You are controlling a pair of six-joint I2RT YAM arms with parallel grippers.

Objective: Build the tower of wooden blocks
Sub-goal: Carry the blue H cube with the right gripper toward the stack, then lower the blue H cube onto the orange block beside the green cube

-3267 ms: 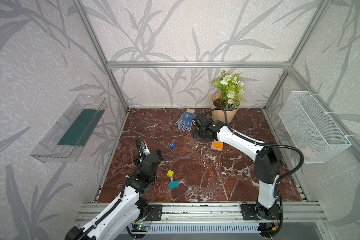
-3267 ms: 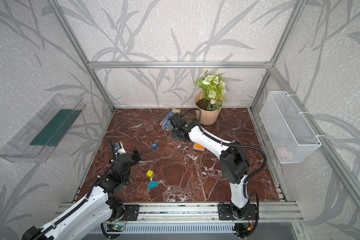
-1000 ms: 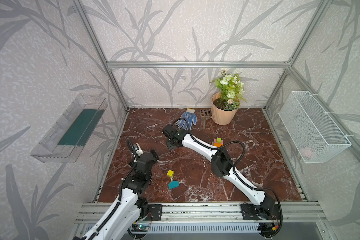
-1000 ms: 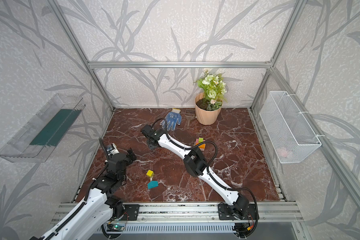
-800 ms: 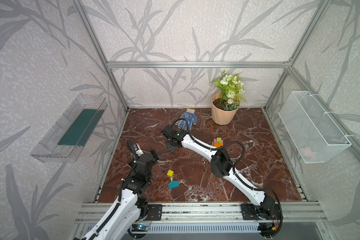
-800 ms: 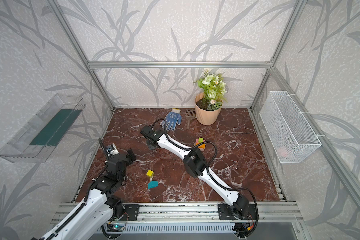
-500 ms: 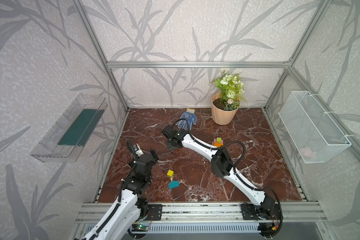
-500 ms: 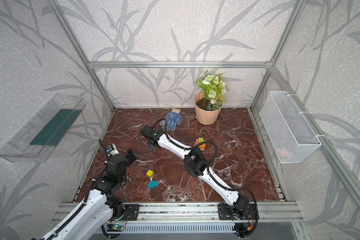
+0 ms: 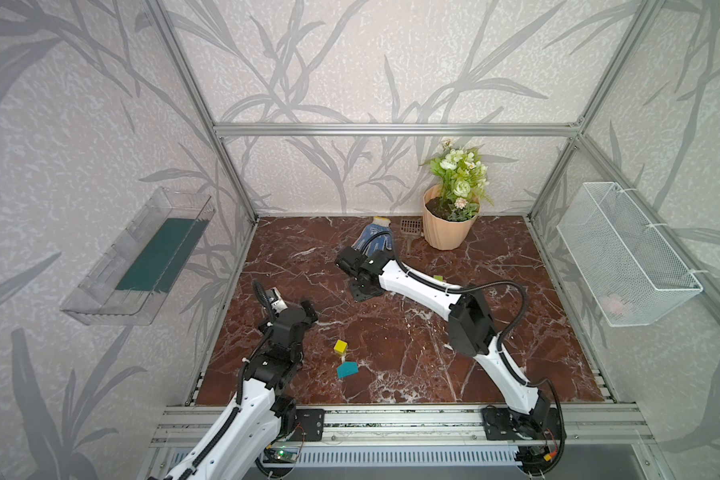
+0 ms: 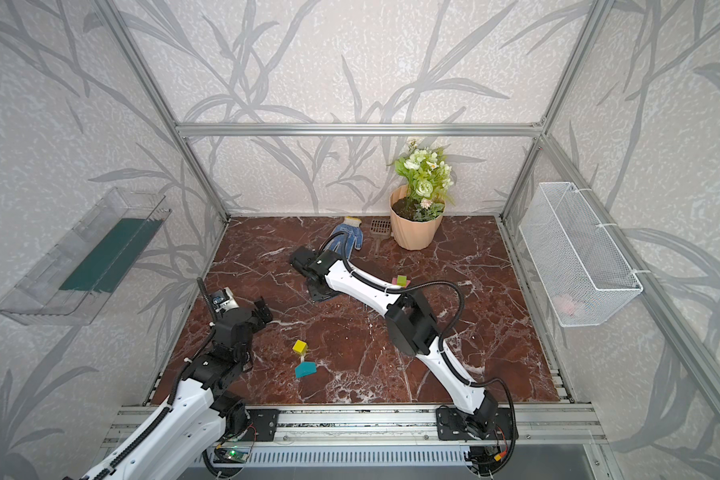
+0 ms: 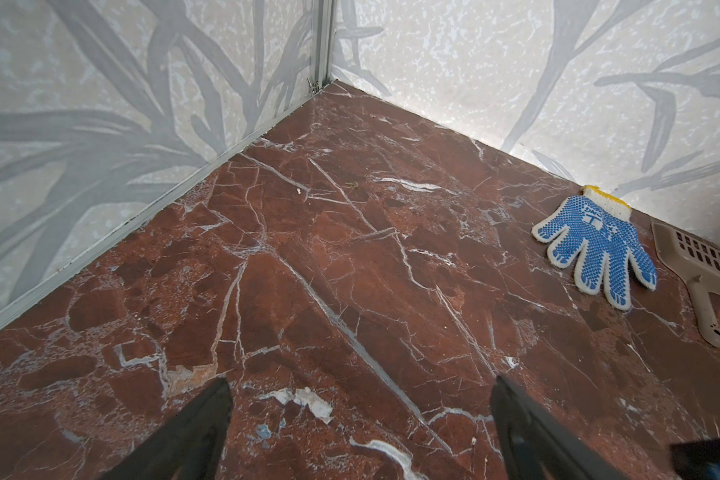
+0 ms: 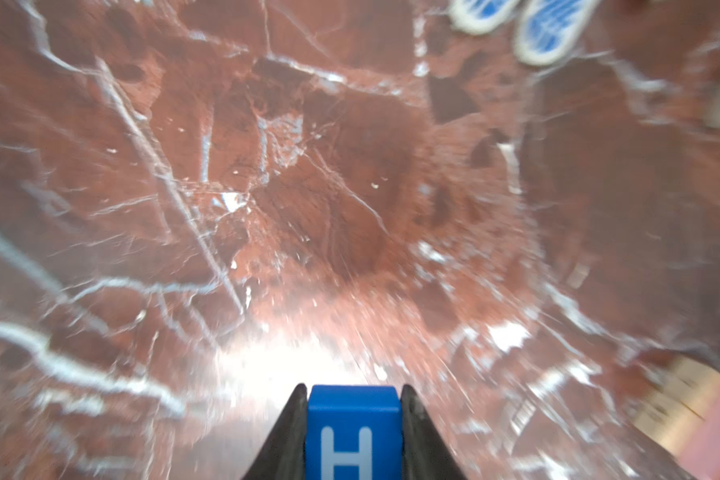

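Both top views: right pincer [image 9: 361, 286] reaches across the middle, nose down over the tabletop [image 9: 391, 332], just in front of the glove [image 9: 375, 239]. Its load is hidden under the wrist. The started wood block tower [image 10: 402, 281] sits behind the right forearm with a lime cube [image 10: 400, 279] on top and a pink edge under it; the rest is hidden. Yellow cube [image 9: 341, 347] and teal piece [image 9: 347, 369] lie loose near the front, just beside each other and well apart from the tower. Left pincer [image 9: 309, 312] hovers at the left side, carrying nothing.

Left wrist: fingers [image 11: 200, 432] stand wide apart with only bare marble between them. Glove and scoop [image 11: 699, 266] are off to one side.

Right wrist: jaws clamped on the blue "H" cube [image 12: 353, 432]. The picture is motion-smeared, so the arm is probably moving. The cube has cleared the marble. Tan and pink blocks [image 12: 682, 399] blur at the frame edge, likely the tower's base.

Step, as judged: the pick of the "H" cube is done and the carry to the tower is starting. The next move needs a swing back toward the tower. Then a square approach from above, a gentle set-down on the top layer and a release without nudging the stack. Yellow and teal are still to place.

Versus about three seconds earlier: the blue cube then lay free on the marble and the right pincer was back near the glove and pot. Now the arm is stretched out to that spot and the cube is off the open tabletop. The left arm has shifted slightly; yellow and teal are unmoved.
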